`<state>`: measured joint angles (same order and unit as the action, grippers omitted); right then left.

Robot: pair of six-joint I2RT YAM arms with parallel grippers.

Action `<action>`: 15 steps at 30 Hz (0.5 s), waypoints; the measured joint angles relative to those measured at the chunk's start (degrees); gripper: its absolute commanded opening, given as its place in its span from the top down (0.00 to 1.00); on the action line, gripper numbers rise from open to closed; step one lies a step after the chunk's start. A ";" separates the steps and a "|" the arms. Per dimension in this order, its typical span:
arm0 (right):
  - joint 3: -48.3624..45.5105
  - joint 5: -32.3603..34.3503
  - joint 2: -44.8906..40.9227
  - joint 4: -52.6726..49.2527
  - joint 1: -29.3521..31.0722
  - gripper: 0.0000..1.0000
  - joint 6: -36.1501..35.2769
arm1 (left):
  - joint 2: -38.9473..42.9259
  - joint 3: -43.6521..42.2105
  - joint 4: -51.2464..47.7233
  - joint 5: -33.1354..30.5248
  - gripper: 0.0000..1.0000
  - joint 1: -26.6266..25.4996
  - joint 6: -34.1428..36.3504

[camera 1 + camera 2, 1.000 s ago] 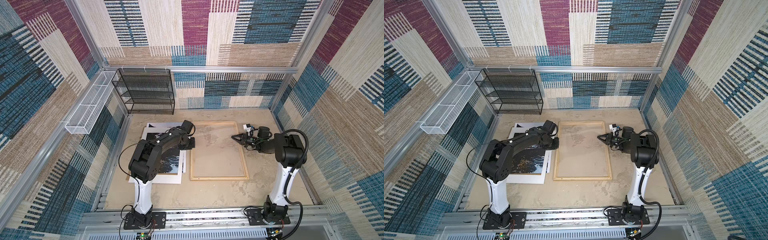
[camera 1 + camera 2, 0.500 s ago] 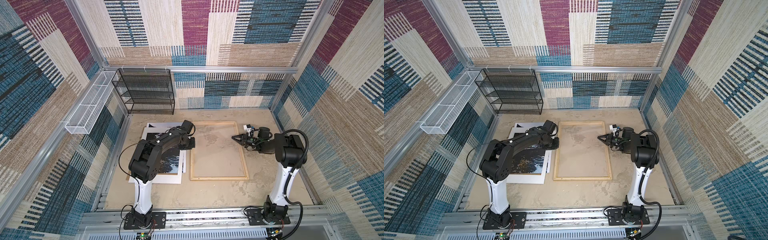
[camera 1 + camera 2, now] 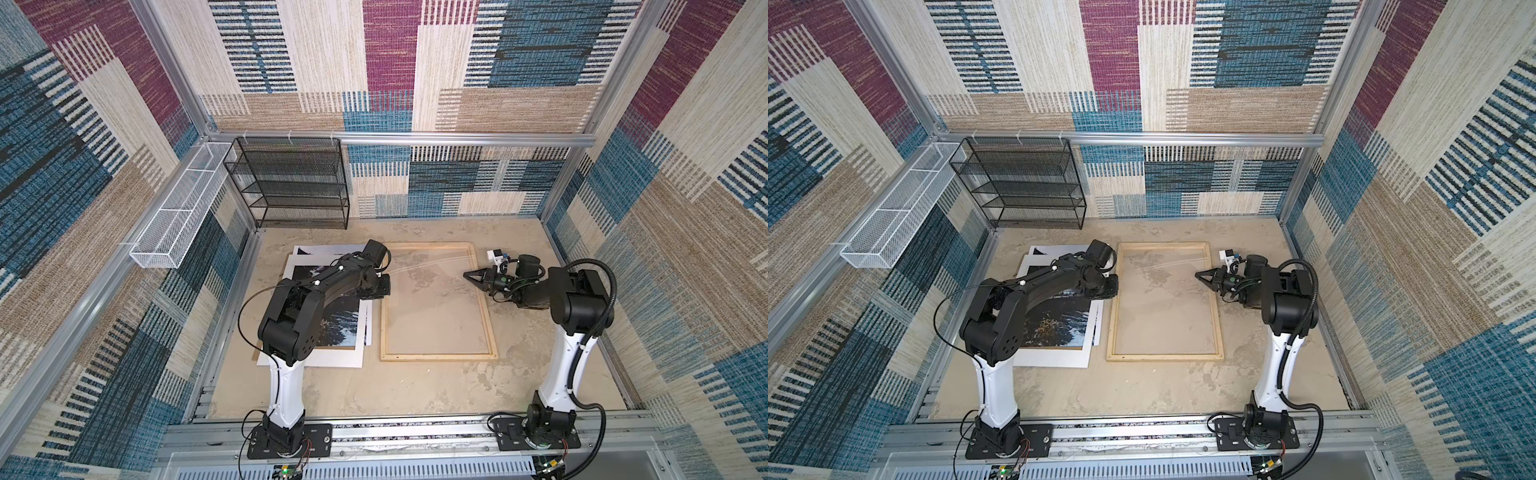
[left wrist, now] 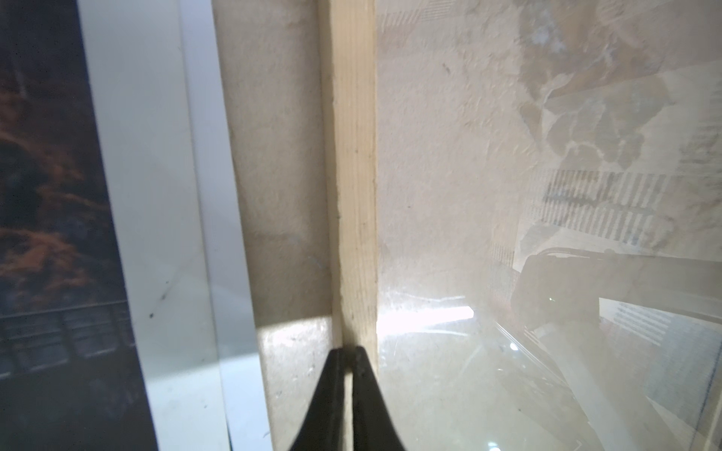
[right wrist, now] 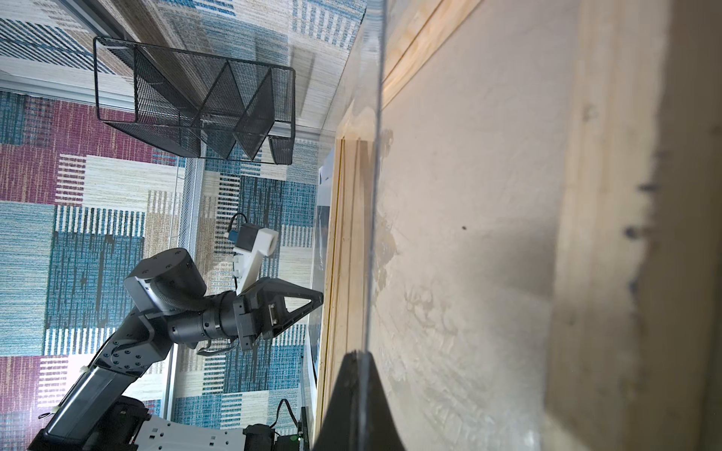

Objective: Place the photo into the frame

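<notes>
- Slippage is what I'd watch for. Both arms hold a clear pane [image 5: 373, 234] by its thin edges above the frame [image 3: 438, 356]. The right jaws are pressed tight on it in the right wrist view. The left jaws are all but closed and, as far as I can tell, nip the opposite edge.
- Seen in both top views, the pane looks bowed between them. An uneven pull could spring it loose onto the frame, or nudge the frame askew.
- The photo [image 3: 338, 328] lies flat on the bench [image 3: 415, 390] just beside the frame's left rail, with a white mat [image 3: 311, 357] over its borders. A pane laid that way would bury it.
- A black wire rack [image 3: 291, 183] stands against the back wall near the stack's far end. A high swing to the left could catch it.
- Open bench lies in front of the frame toward the arm bases, and on the right past the right arm. Between the stack and the frame there is only a narrow strip.
</notes>
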<state>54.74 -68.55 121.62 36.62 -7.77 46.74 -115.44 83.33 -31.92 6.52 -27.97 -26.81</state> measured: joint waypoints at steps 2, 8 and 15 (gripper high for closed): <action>-0.02 0.00 0.07 0.26 0.04 1.00 0.37 | -0.09 0.15 0.00 0.00 0.90 -0.07 0.02; -0.28 0.96 0.09 0.42 0.35 1.00 0.83 | -0.46 0.59 -0.24 -0.22 0.91 -0.31 0.04; -0.33 3.04 0.09 0.79 0.85 1.00 1.42 | -0.72 0.98 -0.55 -0.28 0.92 -0.50 0.24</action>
<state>54.41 -65.52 121.71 37.41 -6.92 48.16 -116.16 84.31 -32.47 6.24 -28.47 -26.57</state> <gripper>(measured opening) 0.050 0.087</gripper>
